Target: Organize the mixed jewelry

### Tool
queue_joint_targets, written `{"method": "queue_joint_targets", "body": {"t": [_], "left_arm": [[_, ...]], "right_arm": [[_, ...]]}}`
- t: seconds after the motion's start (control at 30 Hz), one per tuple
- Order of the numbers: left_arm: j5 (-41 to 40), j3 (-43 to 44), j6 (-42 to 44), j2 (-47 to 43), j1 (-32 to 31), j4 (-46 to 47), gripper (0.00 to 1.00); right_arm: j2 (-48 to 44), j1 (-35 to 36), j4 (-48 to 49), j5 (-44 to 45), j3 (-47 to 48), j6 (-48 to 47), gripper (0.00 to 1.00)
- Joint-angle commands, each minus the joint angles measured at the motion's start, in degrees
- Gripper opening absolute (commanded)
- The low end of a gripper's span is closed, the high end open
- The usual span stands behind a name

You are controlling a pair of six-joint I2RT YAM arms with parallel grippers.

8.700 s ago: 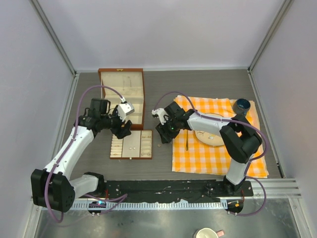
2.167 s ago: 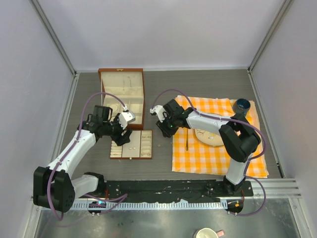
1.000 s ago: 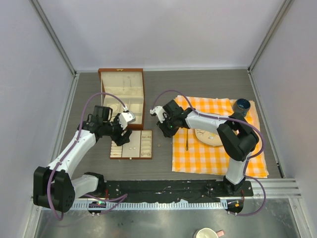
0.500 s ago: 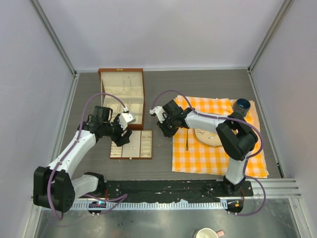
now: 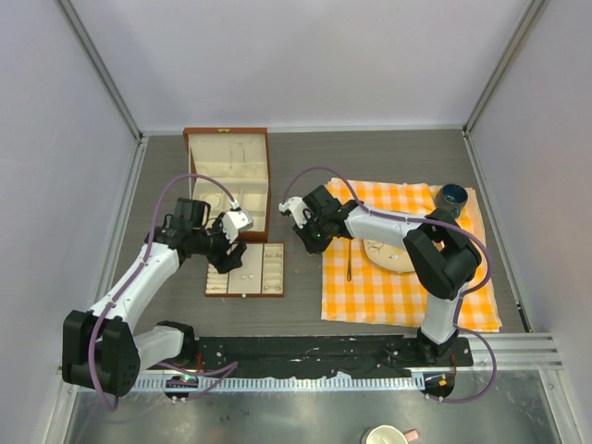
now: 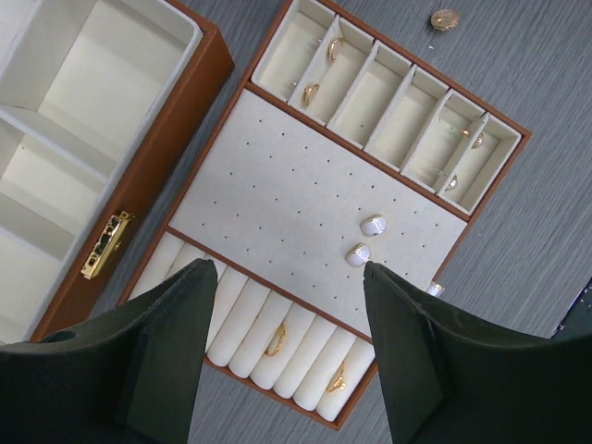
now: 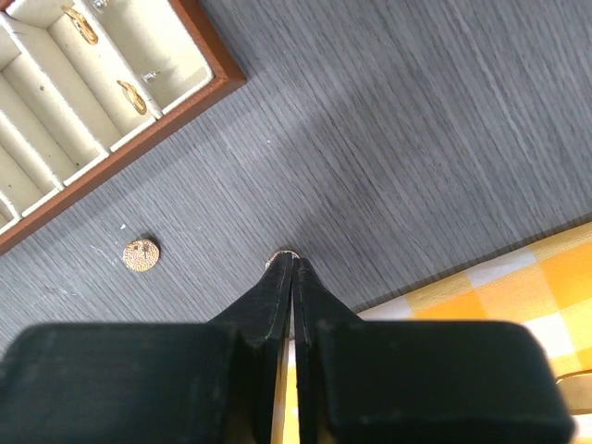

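Right claw (image 7: 287,265) pinched closed on tiny gold stud (image 7: 282,254), frame centre. My left claw (image 6: 289,274) gapes wide, empty.

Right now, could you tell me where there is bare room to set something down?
Free: grey tabletop beyond the orange checked cloth, right of the brown wooden box. Crowded: between cloth and cream-lined tray, holding right claw and gold disc.

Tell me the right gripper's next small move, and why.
Likely a slight lift straight up. The right gripper looks pinched shut on a small gold piece down at the table, and the tray sits off to one side.
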Motion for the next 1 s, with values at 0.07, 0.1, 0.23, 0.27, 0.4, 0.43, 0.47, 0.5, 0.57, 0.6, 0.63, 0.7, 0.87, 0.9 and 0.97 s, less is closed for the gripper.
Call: {"method": "queue_joint_targets", "body": {"t": [0.07, 0.1, 0.23, 0.27, 0.4, 0.43, 0.47, 0.5, 0.57, 0.6, 0.63, 0.7, 0.87, 0.9, 0.97], "left_arm": [[0.66, 0.09, 0.37, -1.11, 0.21, 1.52, 0.69], [0.66, 0.17, 0.37, -1.11, 0.30, 1.43, 0.69], [1.18, 0.26, 0.20, -1.11, 0.30, 1.61, 0.69], [1.36, 0.26, 0.11, -0.85, 0.30, 1.61, 0.69], [3.64, 0.09, -1.73, -1.02, 0.21, 2.31, 0.69], [4.95, -0.18, -2.35, -1.20, 0.30, 3.27, 0.69], [5.92, -0.27, -3.92, -1.38, 0.30, 3.80, 0.68], [6.54, -0.44, -4.54, -1.46, 0.30, 5.11, 0.68], [8.21, -0.36, -6.12, -1.64, 0.30, 5.91, 0.68], [8.57, -0.18, -6.48, -1.73, 0.30, 6.78, 0.68], [9.00, -0.09, -6.83, -1.64, 0.30, 7.05, 0.68], [10.06, 0.26, -7.45, -1.55, 0.30, 7.76, 0.68], [13.83, 0.35, -11.13, -1.55, 0.12, 10.92, 0.66], [15.15, 0.00, -13.93, -1.55, 0.12, 13.53, 0.66], [16.21, -0.53, -17.02, -1.47, -0.14, 16.97, 0.66]], "right_arm": [[0.11, -0.17, 1.15, 0.38, 2.23, -0.37, 0.04], [0.11, -0.17, 1.07, 0.38, 2.32, -0.37, 0.02], [0.02, -0.17, 0.98, 0.21, 2.23, -0.37, 0.01], [-0.07, -0.17, 0.98, 0.03, 2.23, -0.37, 0.01], [-1.38, -0.17, -0.34, -0.58, 3.11, -0.28, 0.01], [-1.73, -0.17, -0.52, -0.84, 3.37, -0.11, 0.01], [-2.09, -0.17, -1.13, -1.02, 4.07, 0.16, 0.01], [-2.79, -0.25, -1.57, -1.72, 4.60, 0.25, 0.01], [-3.49, -0.25, -2.79, -2.42, 6.00, 0.86, 0.01], [-3.84, -0.43, -3.24, -3.39, 6.45, 1.12, 0.01], [-4.37, -0.52, -3.59, -3.66, 6.80, 1.30, 0.01], [-4.81, -0.52, -4.47, -4.62, 7.77, 1.83, 0.01], [-6.13, -1.83, -5.96, -8.48, 9.70, 4.02, 0.01], [-6.22, -2.18, -6.23, -9.54, 10.23, 4.98, 0.01], [-6.39, -3.68, -6.84, -13.32, 12.24, 6.22, 0.01]]}}
